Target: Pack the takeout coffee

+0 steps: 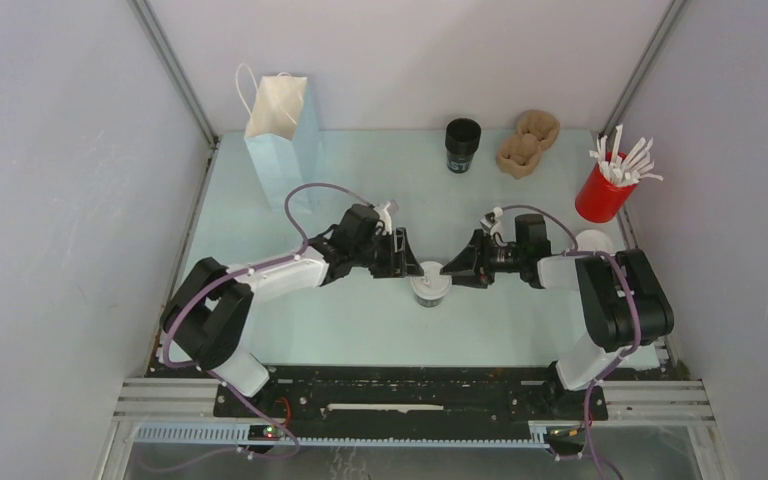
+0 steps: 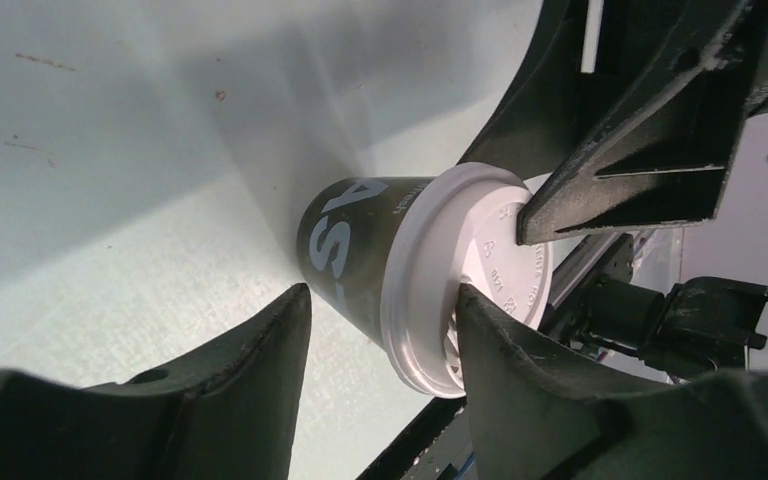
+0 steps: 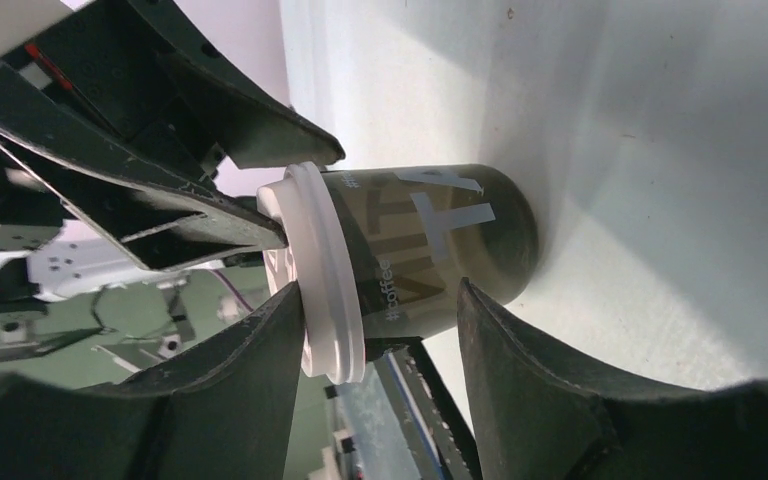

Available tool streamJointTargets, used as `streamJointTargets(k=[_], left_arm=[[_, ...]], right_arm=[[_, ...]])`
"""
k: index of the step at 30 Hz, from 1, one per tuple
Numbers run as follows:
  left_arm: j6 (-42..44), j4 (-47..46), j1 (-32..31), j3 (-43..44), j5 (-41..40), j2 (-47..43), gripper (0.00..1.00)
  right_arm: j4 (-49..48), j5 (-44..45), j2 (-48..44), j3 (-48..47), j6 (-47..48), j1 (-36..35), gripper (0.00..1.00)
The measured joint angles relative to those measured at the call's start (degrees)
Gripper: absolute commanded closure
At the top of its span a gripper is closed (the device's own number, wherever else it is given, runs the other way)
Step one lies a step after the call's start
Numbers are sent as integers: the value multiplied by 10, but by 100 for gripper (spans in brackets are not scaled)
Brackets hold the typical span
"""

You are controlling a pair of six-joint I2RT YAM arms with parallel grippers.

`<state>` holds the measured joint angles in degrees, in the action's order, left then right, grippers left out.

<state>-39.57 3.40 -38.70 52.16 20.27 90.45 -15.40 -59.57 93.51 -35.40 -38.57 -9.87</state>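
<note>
The left fingers (image 2: 520, 390) stand part-way apart astride the takeout coffee (image 2: 350, 250). One tip is against its white lid (image 2: 425, 300), the other by the black wall; whether they pinch it I cannot tell. The right fingers (image 3: 250, 390) straddle it likewise from the opposite side, crowding the left pair at the lid. The cup stands mid-counter (image 1: 340, 330). Well behind are a light blue paper bag (image 1: 278, 125), a lidless black cup (image 1: 462, 146), two brown moulded pieces (image 1: 527, 143) and a red cup of sticks (image 1: 603, 195). The left arm (image 1: 260, 275) and right arm (image 1: 610, 290) reach inward, low.
</note>
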Motion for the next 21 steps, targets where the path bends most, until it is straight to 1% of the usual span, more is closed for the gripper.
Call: streamJointTargets(k=[3,6,8,11,12,14,17,18,20,21], left_arm=[[-4,-29,-2,-11,-1,3,46],[-5,-51,-6,-16,-3,7,46],[-5,-61,-9,-17,-7,8,46],[-5,-60,-12,-18,-17,8,45],[-5,-60,-13,-18,-19,8,45],[-5,-61,-15,-18,-22,7,45],[-5,-61,-16,-18,-25,7,45],[-5,-61,-16,-19,-26,7,45],[-5,-64,-17,-21,-27,7,45],[-5,-69,-17,-24,-28,6,45]], right_arm=[[-47,-8,17,19,-34,11,37],[-111,-25,34,39,-74,16,34],[-134,-25,35,46,-88,16,27],[-144,-20,28,54,-103,12,13],[-143,-19,23,55,-108,11,10],[-134,-15,6,54,-107,7,8],[-111,-8,-29,53,-93,0,9],[-103,-7,-39,53,-86,-1,14],[-99,-4,-46,59,-72,0,28],[-98,-2,-43,65,-67,2,32]])
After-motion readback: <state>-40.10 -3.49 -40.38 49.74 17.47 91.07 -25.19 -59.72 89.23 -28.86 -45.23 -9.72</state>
